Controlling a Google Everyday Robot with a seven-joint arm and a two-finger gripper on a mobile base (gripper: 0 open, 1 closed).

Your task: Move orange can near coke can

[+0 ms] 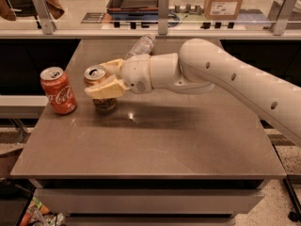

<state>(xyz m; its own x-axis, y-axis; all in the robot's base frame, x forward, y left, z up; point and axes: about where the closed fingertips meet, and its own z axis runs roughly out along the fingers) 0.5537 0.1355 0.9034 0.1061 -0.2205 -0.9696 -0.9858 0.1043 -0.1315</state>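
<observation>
The coke can (58,90), red with white script and a silver top, stands upright at the left edge of the brown table (155,140). The orange can (97,86) stands upright just right of it, a small gap between them; its silver top and lower body show, its middle is hidden by the fingers. My gripper (102,80) reaches in from the right on a white arm (221,74) and is shut on the orange can, one tan finger (106,88) in front and one behind.
A clear plastic bottle (140,46) lies on its side at the back of the table, behind my wrist. A railing with posts (163,6) runs along the far edge. The table's left edge is close to the coke can.
</observation>
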